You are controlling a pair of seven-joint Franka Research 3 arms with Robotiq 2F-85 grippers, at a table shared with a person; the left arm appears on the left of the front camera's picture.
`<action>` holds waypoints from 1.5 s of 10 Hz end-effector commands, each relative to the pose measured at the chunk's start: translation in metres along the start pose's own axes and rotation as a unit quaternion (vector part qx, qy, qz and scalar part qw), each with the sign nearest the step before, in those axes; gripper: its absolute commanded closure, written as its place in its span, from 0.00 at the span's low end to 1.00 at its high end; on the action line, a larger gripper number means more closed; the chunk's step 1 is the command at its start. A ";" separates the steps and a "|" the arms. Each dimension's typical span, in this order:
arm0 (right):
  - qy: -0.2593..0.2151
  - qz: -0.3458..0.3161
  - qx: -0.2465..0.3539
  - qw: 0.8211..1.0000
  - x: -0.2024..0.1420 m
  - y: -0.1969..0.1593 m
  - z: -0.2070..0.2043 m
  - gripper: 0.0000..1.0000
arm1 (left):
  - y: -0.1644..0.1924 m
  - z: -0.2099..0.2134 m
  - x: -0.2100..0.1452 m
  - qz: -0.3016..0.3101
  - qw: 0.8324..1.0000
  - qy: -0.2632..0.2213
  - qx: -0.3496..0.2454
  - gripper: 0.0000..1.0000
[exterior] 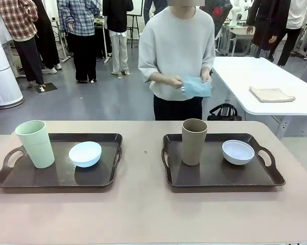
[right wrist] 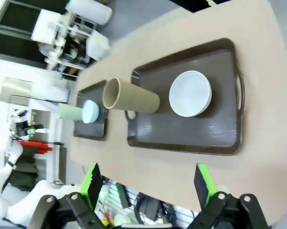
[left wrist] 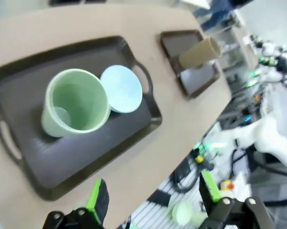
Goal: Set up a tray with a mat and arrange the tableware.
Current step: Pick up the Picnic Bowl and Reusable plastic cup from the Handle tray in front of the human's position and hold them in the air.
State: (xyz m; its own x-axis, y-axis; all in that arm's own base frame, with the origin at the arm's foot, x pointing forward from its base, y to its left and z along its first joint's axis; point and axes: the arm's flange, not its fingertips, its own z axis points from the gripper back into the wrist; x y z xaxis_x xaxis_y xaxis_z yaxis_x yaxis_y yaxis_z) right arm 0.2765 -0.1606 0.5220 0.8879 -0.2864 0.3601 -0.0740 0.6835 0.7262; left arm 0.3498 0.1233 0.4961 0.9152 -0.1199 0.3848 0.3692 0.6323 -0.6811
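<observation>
Pale green tumbler (exterior: 36,143) stands upright at the left end of the left dark brown tray (exterior: 25,177), with the light blue bowl (exterior: 85,153) just beside it on the same tray. On the right tray (exterior: 214,174) I see the brown tumbler (exterior: 194,141) upright and the white bowl (exterior: 238,151) near it, not touching. Both trays lie side by side on the tan table (exterior: 143,214). Across it the person (exterior: 176,51) holds a folded blue mat (exterior: 196,87) at waist height in both hands. My left gripper (left wrist: 153,191) hangs above the table's edge with its fingers spread wide. My right gripper (right wrist: 147,174) is likewise parted, holding nothing.
</observation>
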 end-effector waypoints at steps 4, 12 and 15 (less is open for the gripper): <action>0.006 -0.029 0.098 0.995 -0.012 -0.057 0.046 0.00 | 0.053 0.050 -0.040 0.036 0.994 -0.092 -0.050 0.00; 0.004 -0.045 0.110 0.993 -0.023 -0.071 0.045 0.00 | 0.041 0.039 -0.032 0.032 0.996 -0.071 -0.036 0.00; 0.004 -0.045 0.110 0.993 -0.023 -0.071 0.045 0.00 | 0.041 0.039 -0.032 0.032 0.996 -0.071 -0.036 0.00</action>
State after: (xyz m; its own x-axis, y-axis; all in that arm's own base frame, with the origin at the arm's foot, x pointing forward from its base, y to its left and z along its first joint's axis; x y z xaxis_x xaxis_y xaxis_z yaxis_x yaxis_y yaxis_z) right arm 0.2399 -0.2318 0.4881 0.9018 -0.3365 0.2710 -0.0687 0.5075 0.8589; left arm 0.3298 0.1826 0.4801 0.9102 0.0299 0.4131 0.3188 0.5862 -0.7448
